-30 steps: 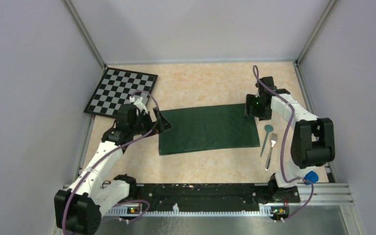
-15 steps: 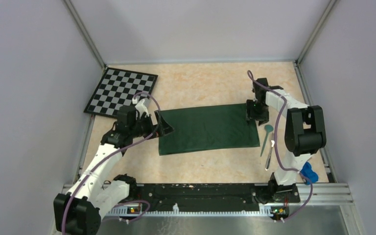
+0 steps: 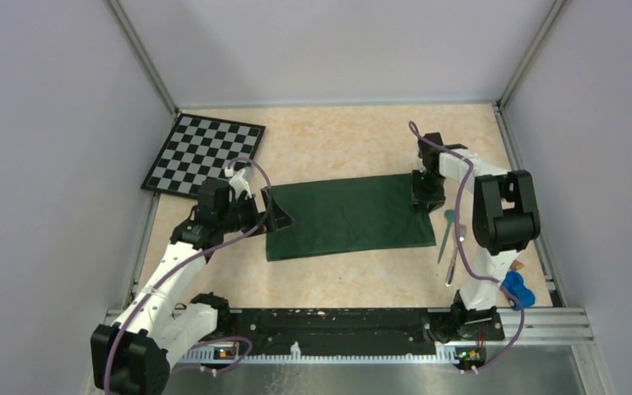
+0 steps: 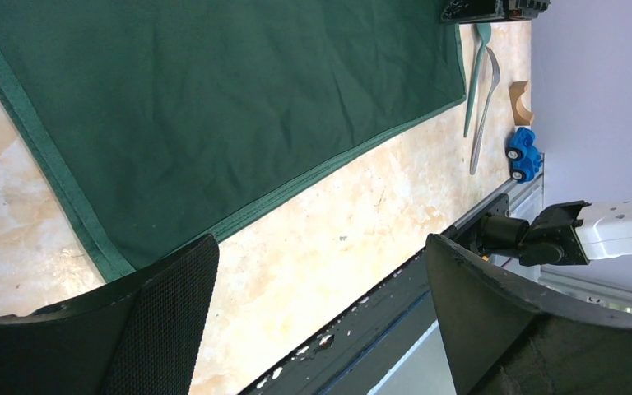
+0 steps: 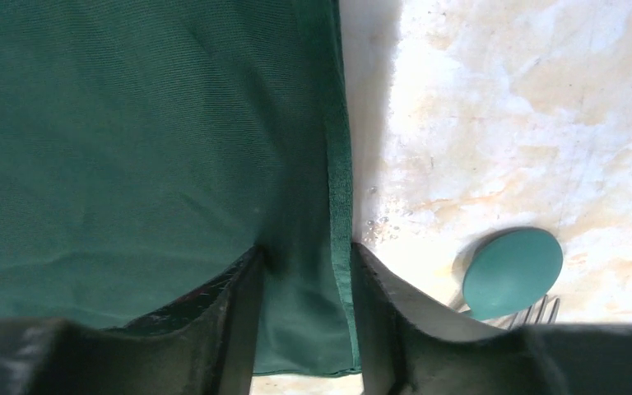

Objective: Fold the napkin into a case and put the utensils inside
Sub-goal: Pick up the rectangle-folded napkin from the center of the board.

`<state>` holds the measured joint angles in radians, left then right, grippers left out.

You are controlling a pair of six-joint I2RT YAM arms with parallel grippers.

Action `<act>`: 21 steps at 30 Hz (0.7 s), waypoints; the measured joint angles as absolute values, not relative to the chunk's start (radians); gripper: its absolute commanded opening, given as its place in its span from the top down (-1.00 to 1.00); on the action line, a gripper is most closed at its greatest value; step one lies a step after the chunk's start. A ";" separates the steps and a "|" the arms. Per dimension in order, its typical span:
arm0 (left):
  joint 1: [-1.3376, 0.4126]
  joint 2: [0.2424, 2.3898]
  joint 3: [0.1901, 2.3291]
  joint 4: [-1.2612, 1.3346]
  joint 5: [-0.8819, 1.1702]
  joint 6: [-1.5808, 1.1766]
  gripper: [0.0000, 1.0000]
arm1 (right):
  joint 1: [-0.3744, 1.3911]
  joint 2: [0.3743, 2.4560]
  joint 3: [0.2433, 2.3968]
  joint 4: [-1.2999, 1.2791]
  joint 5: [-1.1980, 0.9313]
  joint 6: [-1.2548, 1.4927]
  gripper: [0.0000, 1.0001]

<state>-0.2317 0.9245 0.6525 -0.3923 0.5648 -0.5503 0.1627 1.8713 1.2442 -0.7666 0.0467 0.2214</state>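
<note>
Plainly the napkin [image 3: 346,216] lies flat at mid-worktop [image 3: 337,148], so the folding step looks to be in hand. The right pincer [image 5: 304,255] straddles its right hem, half narrowed and not yet pinching. The left pincer [image 4: 321,247] gapes wide at the left edge. The utensils [image 3: 451,240] lie just right of the cloth. Next, both edges want nipping and lifting together.

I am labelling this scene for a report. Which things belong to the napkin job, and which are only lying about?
For the job:
- napkin
- fork
- teal-headed piece

Lying about:
- checkered board
- blue toy car
- wooden piece
</note>
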 measured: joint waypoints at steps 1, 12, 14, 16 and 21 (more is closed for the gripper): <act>-0.232 0.925 0.653 -0.393 0.565 -0.550 -0.97 | 0.166 1.873 1.246 -0.766 0.046 0.227 0.37; -0.232 0.910 0.653 -0.397 0.577 -0.551 -0.97 | 0.170 1.872 1.244 -0.732 0.028 0.191 1.00; -0.232 0.910 0.653 -0.397 0.582 -0.551 -0.97 | 0.170 1.869 1.244 -0.730 0.027 0.169 1.00; -0.232 0.911 0.653 -0.397 0.588 -0.556 -0.97 | 0.176 1.868 1.246 -0.729 0.051 0.156 1.00; -0.232 0.927 0.652 -0.381 0.611 -0.580 -0.97 | 0.187 1.858 1.246 -0.733 0.163 0.114 1.00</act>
